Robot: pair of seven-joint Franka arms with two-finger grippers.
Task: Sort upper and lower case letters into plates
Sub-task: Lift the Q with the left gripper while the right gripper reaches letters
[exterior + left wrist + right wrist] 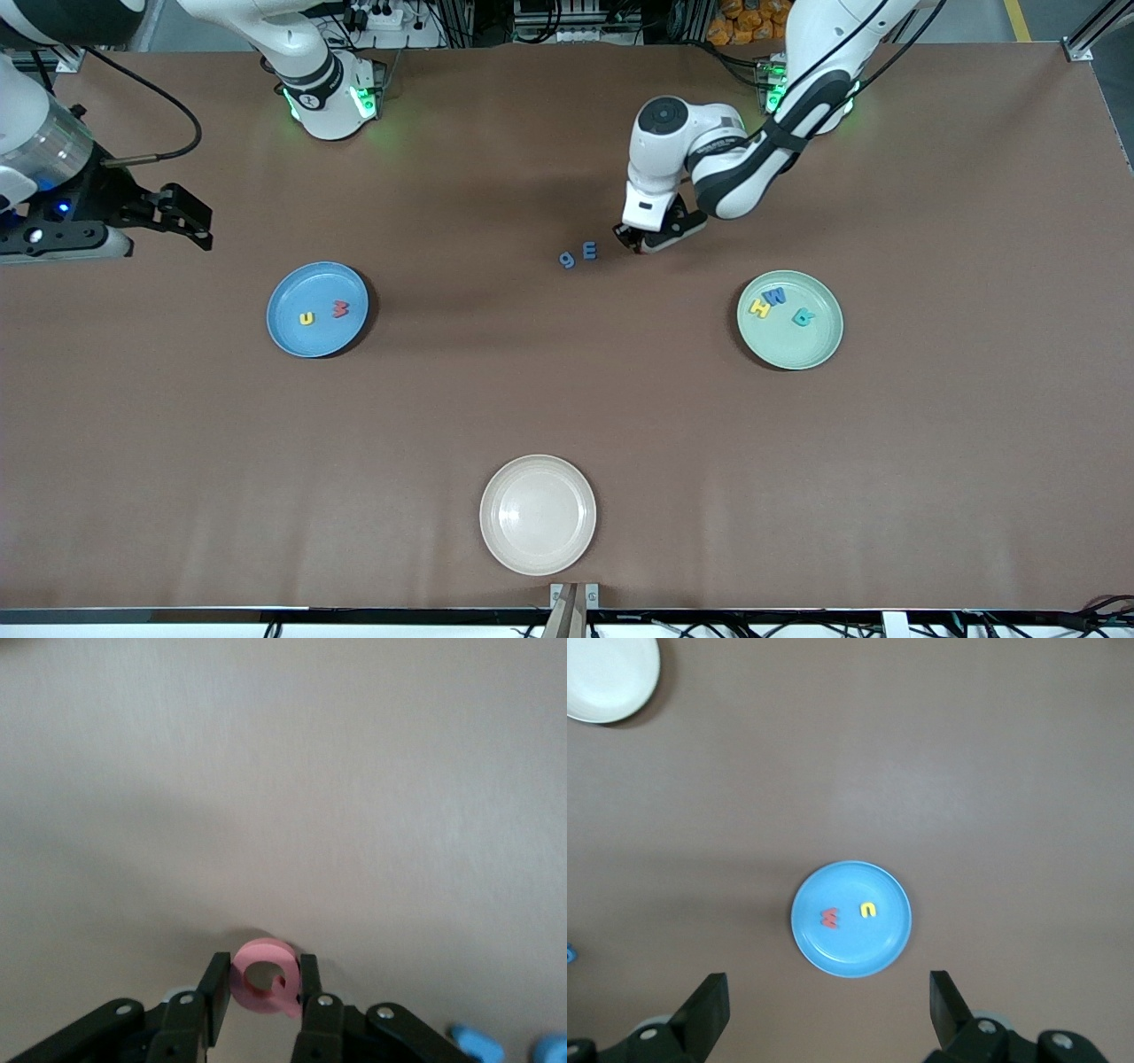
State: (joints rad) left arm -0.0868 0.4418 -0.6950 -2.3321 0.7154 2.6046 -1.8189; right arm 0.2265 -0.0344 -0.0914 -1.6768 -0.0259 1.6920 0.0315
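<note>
Your left gripper [261, 992] is down at the table, squeezing a little pink letter [263, 985], with the two blue letters [578, 255] just beside it at its nine o'clock in the front view. Your right gripper [828, 1005] is on the move up high with its fingers spread wide and nothing in them. The blue plate [317, 309] has two letters and the mint green plate [789, 320] has three.

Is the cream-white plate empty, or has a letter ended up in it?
Empty. The cream-white plate shows only its bare inside in the front view, with no letter on it.
</note>
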